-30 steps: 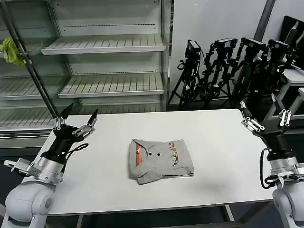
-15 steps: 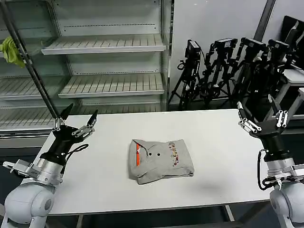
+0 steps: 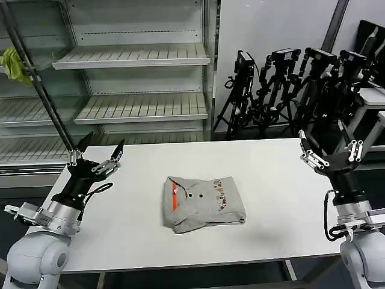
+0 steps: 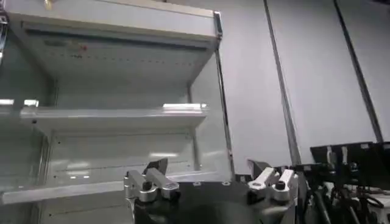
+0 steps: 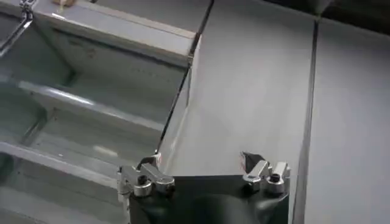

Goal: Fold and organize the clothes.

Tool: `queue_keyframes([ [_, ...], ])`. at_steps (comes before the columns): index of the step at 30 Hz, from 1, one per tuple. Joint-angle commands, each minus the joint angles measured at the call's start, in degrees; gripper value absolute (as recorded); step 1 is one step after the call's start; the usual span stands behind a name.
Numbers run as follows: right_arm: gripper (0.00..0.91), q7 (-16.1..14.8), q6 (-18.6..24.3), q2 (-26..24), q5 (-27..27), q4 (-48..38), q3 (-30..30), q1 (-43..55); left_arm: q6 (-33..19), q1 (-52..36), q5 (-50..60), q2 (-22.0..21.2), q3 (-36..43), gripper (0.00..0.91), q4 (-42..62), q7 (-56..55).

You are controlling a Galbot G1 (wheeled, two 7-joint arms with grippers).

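**Folded shirt waits mid-table as right arm drifts inward**

Only the right gripper point(image 3: 328, 153) had shifted since a second before, sliding slightly inward from the table's right edge; the left gripper and the garment kept their places.

At the left edge, the left gripper point(image 3: 96, 155) hung above the white table point(image 3: 120, 235), fingers spread wide and holding nothing. Mid-table lay the shirt point(image 3: 203, 203), well apart from both grippers: a soft light grey knit already folded into a rough rectangle, orange-red inner collar showing at its left end, a small multicoloured print toward its right. At the right, the right gripper stood raised, its fingers also splayed and empty.

To finish neatly, judging from the uneven lower edge, both grippers should approach low from opposite sides and pinch only the outer layers, so the limp knit does not unfold or bunch.
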Motion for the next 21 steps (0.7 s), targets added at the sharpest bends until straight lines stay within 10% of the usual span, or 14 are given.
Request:
queue_keyframes([
  [1, 0.907, 0.3, 0.4, 0.3, -1.7, -0.1, -0.2, 0.0, 0.0, 0.0, 0.0, -0.1, 0.2, 0.887, -0.1, 0.0],
  [21, 0.907, 0.4, 0.6, 0.5, -2.2, 0.4, -0.5, -0.3, 0.0, 1.0, 0.0, -0.4, 0.1, 0.887, -1.0, 0.1],
])
